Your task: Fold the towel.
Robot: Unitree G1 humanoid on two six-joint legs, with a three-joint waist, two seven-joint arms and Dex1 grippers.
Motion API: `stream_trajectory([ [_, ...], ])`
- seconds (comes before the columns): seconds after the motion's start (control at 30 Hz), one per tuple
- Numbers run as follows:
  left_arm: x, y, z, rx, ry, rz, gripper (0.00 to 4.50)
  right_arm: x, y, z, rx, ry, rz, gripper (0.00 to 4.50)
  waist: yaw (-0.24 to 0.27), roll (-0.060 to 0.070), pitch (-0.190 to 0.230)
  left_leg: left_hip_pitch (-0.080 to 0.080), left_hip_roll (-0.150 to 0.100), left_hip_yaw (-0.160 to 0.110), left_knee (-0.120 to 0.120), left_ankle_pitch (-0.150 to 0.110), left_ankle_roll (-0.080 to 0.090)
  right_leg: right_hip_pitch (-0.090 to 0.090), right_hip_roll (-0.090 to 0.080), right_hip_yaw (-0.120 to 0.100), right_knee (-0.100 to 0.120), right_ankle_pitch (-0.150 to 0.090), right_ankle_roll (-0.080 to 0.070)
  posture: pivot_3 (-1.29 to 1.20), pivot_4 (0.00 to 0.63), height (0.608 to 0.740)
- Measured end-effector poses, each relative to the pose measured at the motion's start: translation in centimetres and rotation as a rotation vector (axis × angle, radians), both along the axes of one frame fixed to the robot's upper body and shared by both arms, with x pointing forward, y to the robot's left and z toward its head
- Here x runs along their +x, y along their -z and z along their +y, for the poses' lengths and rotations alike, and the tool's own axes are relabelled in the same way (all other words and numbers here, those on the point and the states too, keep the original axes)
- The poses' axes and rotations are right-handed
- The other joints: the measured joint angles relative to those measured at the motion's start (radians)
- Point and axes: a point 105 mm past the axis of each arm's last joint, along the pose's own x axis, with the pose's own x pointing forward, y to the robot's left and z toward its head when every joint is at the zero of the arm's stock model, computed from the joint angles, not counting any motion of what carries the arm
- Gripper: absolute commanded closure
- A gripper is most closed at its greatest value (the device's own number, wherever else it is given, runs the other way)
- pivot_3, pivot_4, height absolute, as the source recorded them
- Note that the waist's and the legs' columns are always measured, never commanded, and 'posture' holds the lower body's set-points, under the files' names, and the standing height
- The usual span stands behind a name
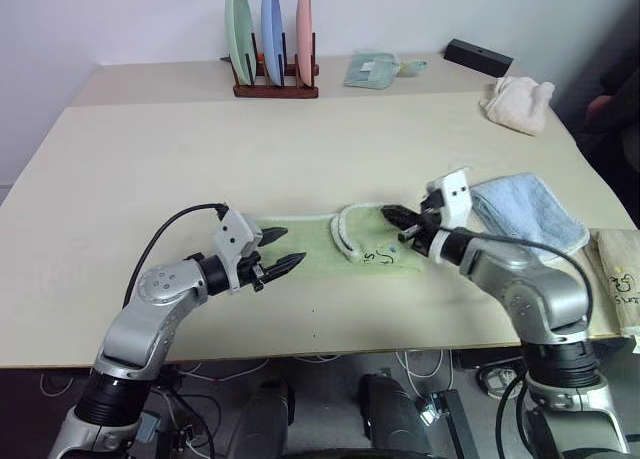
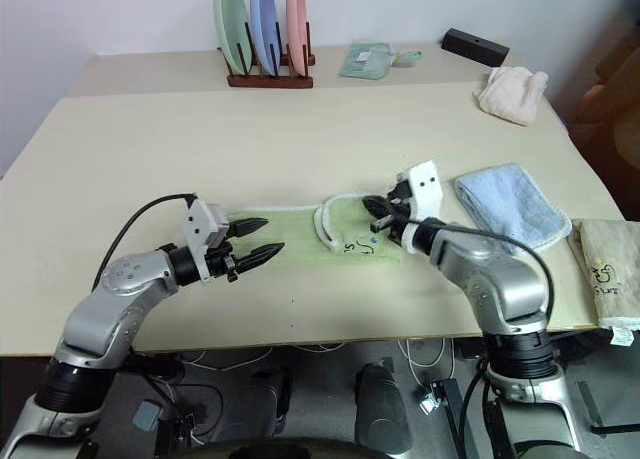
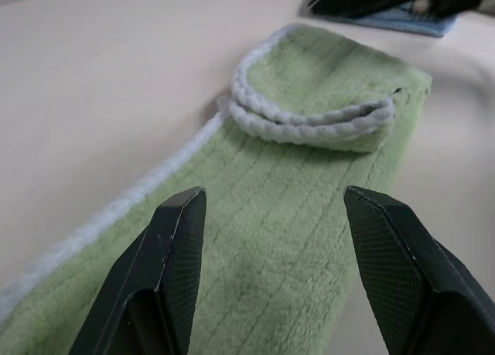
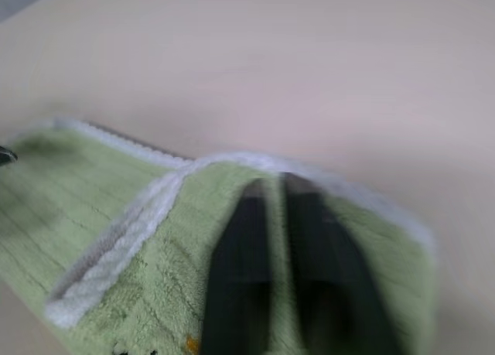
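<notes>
The light green towel (image 1: 325, 247) lies flat near the table's front edge, its whitish trim running along the far side. Its right end is turned back on itself in a small fold (image 3: 309, 119), and a dark mark shows near that corner. My left gripper (image 1: 290, 247) hovers open over the towel's left part, with cloth below its fingers (image 3: 174, 247) and nothing between them. From the right, my right gripper (image 1: 392, 216) reaches in low over the folded end, its fingers (image 4: 247, 239) shut together. I see no cloth pinched between them.
A light blue towel (image 1: 525, 214) lies right of the green one, and a beige printed cloth (image 1: 620, 279) lies at the table's right edge. Further back are a cream-white cloth (image 1: 517, 101), a black box (image 1: 478, 56), a small green cloth (image 1: 372, 69) and a plate rack (image 1: 272, 44).
</notes>
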Motion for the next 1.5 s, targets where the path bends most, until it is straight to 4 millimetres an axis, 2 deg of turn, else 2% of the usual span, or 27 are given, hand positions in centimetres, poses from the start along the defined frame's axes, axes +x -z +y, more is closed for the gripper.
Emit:
stream_trajectory([
  [0.13, 0.1, 0.1, 0.2, -0.001, -0.021, 0.005, 1.62, -0.8, 4.8, 1.2, -0.104, -0.06, 0.057, 4.46, 0.0, 0.0, 0.0, 0.0, 0.0, 0.0, 0.001, 0.0, 0.0, 0.0, 0.0, 0.0, 0.0, 0.0, 0.0, 0.0, 0.15, 0.74],
  [0.23, -0.2, 0.3, 0.5, 0.002, -0.033, 0.018, 1.62, -0.7, 4.9, 1.4, -0.167, -0.08, -0.005, 4.46, -0.002, -0.001, -0.001, 0.001, 0.0, 0.0, 0.001, 0.0, 0.0, 0.002, 0.0, 0.0, 0.0, 0.0, 0.0, 0.0, 0.15, 0.74],
  [0.33, -1.1, 0.9, 1.6, 0.009, -0.071, 0.051, 1.62, -0.6, 4.6, 1.3, -0.201, -0.093, -0.046, 4.46, -0.001, -0.001, -0.001, 0.001, 0.0, 0.0, 0.0, 0.0, 0.0, 0.001, 0.0, 0.0, 0.0, 0.0, 0.0, 0.0, 0.15, 0.74],
  [0.43, -2.1, 1.2, 3.4, -0.034, -0.147, 0.118, 1.62, -1.0, 3.7, 1.0, -0.221, -0.14, -0.07, 3.62, 0.0, -0.001, 0.0, 0.0, 0.0, 0.0, 0.001, 0.0, 0.0, 0.001, 0.0, 0.0, -0.001, 0.0, -0.001, 0.0, 0.15, 0.74],
  [0.53, -3.9, 1.5, 4.9, -0.114, -0.208, 0.228, 0.76, -1.7, 1.0, 0.9, -0.243, -0.233, -0.136, 2.18, 0.001, -0.001, 0.0, 0.0, 0.0, 0.0, 0.001, 0.0, 0.0, 0.001, 0.0, 0.0, -0.002, 0.0, -0.001, 0.0, 0.15, 0.74],
  [0.57, -4.5, 1.6, 5.2, -0.142, -0.223, 0.264, 0.25, -1.9, -0.1, 1.1, -0.252, -0.266, -0.168, 1.62, 0.0, -0.001, 0.0, 0.0, 0.0, 0.0, 0.001, 0.0, 0.0, 0.001, 0.0, 0.0, -0.002, -0.001, -0.001, 0.0, 0.15, 0.74],
  [0.6, -5.3, 1.6, 5.4, -0.174, -0.24, 0.299, 0.0, -2.1, -1.2, 1.5, -0.254, -0.297, -0.205, 1.12, -0.002, -0.001, 0.0, 0.001, 0.001, 0.0, 0.0, 0.0, 0.0, 0.001, 0.0, 0.0, -0.002, -0.001, -0.003, 0.0, 0.15, 0.74],
  [0.67, -6.1, 1.7, 5.8, -0.243, -0.295, 0.345, 0.0, -2.0, -2.5, 1.9, -0.253, -0.319, -0.248, 0.11, 0.0, -0.001, 0.0, 0.001, 0.001, 0.0, 0.001, 0.0, 0.0, 0.002, 0.0, 0.0, -0.002, -0.002, -0.004, 0.0, 0.15, 0.74],
  [0.8, -6.6, 2.9, 7.3, -0.406, -0.489, 0.47, 0.0, -1.9, -3.6, 2.4, -0.233, -0.334, -0.284, 0.05, 0.006, -0.002, 0.0, 0.0, 0.001, 0.0, 0.001, 0.0, 0.0, 0.002, 0.0, 0.0, -0.002, -0.002, -0.004, 0.0, 0.15, 0.74],
  [0.93, -6.7, 3.8, 7.7, -0.551, -0.632, 0.553, 0.0, -1.9, -3.3, 2.6, -0.259, -0.355, -0.303, 0.05, 0.008, -0.002, 0.0, 0.0, 0.0, 0.0, 0.002, 0.0, 0.0, 0.003, -0.001, 0.0, -0.003, -0.002, -0.004, 0.0, 0.15, 0.74],
  [1.07, -4.9, 3.6, 7.4, -0.688, -0.733, 0.593, 0.0, -2.0, -2.2, 3.0, -0.291, -0.379, -0.296, 0.05, 0.011, -0.001, -0.001, 0.002, 0.0, 0.0, 0.002, 0.0, 0.0, 0.004, 0.0, 0.0, -0.002, -0.001, -0.006, 0.0, 0.15, 0.74],
  [1.3, -1.9, 3.6, 6.3, -0.715, -0.779, 0.642, 0.0, -2.6, -1.6, 4.2, -0.268, -0.407, -0.298, 0.05, 0.014, 0.003, -0.004, 0.003, -0.001, 0.0, 0.002, 0.0, 0.0, 0.005, -0.001, 0.0, -0.003, -0.001, -0.006, 0.0, 0.15, 0.74],
  [1.33, -1.5, 3.5, 6.1, -0.717, -0.776, 0.641, 0.52, -2.8, -1.5, 4.3, -0.268, -0.412, -0.296, 0.0, 0.017, 0.003, -0.004, 0.003, -0.001, 0.0, 0.003, 0.0, 0.0, 0.005, -0.001, 0.0, -0.003, -0.001, -0.006, 0.0, 0.15, 0.74],
  [1.37, -1.2, 3.4, 6.1, -0.718, -0.776, 0.639, 0.82, -3.0, -1.4, 4.4, -0.269, -0.418, -0.295, 0.0, 0.02, 0.004, -0.004, 0.003, -0.001, 0.0, 0.003, 0.0, 0.0, 0.005, -0.001, 0.0, -0.003, -0.001, -0.006, 0.0, 0.15, 0.74],
  [1.5, -0.4, 4.0, 6.3, -0.709, -0.802, 0.646, 2.84, -4.0, -0.7, 5.0, -0.281, -0.447, -0.289, 0.0, 0.03, 0.004, -0.004, 0.002, -0.001, 0.0, 0.003, 0.0, 0.0, 0.005, -0.001, 0.0, -0.004, -0.001, -0.006, 0.0, 0.15, 0.74],
])
